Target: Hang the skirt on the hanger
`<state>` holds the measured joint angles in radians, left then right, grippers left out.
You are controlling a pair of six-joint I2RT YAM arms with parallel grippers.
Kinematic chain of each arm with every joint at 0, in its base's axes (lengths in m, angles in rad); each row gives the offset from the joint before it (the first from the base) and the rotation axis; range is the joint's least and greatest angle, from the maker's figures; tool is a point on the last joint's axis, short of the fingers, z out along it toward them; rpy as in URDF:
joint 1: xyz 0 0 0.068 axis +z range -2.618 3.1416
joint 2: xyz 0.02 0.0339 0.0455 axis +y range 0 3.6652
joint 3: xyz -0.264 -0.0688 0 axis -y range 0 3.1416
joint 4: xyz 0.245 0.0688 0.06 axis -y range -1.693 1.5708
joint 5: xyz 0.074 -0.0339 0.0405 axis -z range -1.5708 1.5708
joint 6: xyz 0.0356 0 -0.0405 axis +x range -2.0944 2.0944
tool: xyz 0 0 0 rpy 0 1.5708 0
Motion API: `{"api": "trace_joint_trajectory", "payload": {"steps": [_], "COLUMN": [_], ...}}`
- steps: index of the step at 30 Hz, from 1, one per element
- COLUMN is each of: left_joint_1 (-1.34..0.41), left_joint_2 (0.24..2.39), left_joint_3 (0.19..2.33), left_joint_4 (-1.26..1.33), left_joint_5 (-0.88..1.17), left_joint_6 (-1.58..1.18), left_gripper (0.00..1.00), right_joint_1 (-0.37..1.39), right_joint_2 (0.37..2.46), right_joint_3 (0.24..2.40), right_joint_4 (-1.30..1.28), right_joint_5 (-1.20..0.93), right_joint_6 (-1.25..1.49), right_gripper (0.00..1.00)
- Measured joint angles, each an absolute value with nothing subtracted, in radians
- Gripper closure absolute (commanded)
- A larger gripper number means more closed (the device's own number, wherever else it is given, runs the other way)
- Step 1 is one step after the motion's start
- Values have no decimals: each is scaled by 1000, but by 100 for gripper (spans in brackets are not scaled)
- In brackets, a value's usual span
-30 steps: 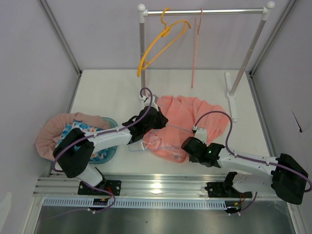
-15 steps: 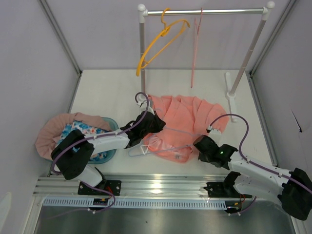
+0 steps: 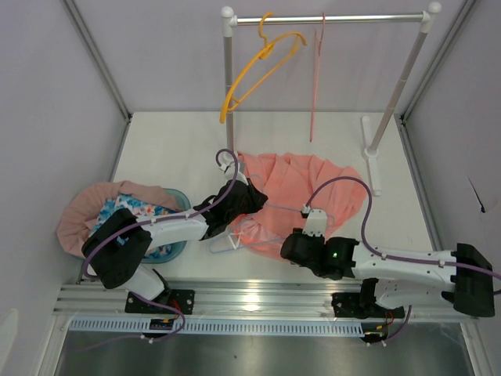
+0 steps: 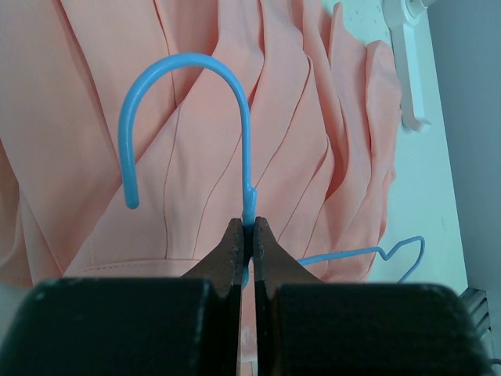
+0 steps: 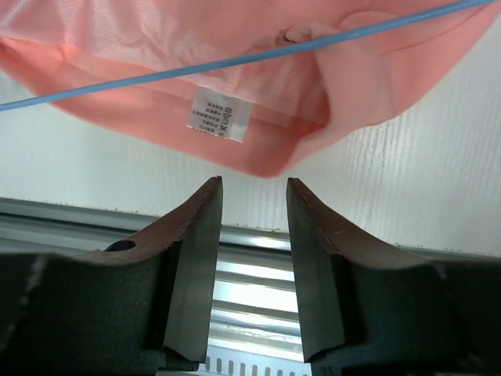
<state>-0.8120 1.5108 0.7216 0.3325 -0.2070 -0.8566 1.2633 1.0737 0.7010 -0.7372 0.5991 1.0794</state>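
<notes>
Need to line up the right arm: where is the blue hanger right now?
In the left wrist view, the blue hanger lies over the pink skirt, its neck pinched in the left gripper, near the table's front centre.

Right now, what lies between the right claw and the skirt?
Only a bare strip of white table, seen in the right wrist view; the open right claw stands just short of the skirt.

The top camera looks down from above and behind the arm bases, taking in the whole tabletop [image 3: 172, 149] and the clothes rail [image 3: 329, 18] beyond. The left wrist camera looks close past the left pincer [image 4: 249, 227] over the skirt [image 4: 305, 133] and blue hanger [image 4: 130, 176]. The right wrist camera, past the right pincer [image 5: 252, 184], faces the skirt's near hem. All three share skirt and hanger.
</notes>
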Motion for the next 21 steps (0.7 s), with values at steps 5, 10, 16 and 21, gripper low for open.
{"api": "trace_joint_trajectory", "payload": {"steps": [5, 10, 16, 21], "left_joint_1": [-812, -812, -812, -812], "left_joint_2": [1511, 1511, 1511, 1510], "left_joint_3": [722, 722, 722, 719], "left_joint_4": [332, 332, 332, 333], "left_joint_5": [-207, -207, -215, -231], "left_joint_6": [-856, -856, -856, -859], "left_gripper": [100, 100, 100, 100], "right_joint_1": [1261, 1109, 993, 932], "right_joint_2": [1211, 1259, 1206, 1132], "right_joint_3": [728, 697, 612, 559], "right_joint_4": [-702, -625, -614, -618], "right_joint_5": [618, 583, 541, 511], "right_joint_6": [1079, 1018, 996, 994], "right_gripper": [58, 60, 60, 64]}}
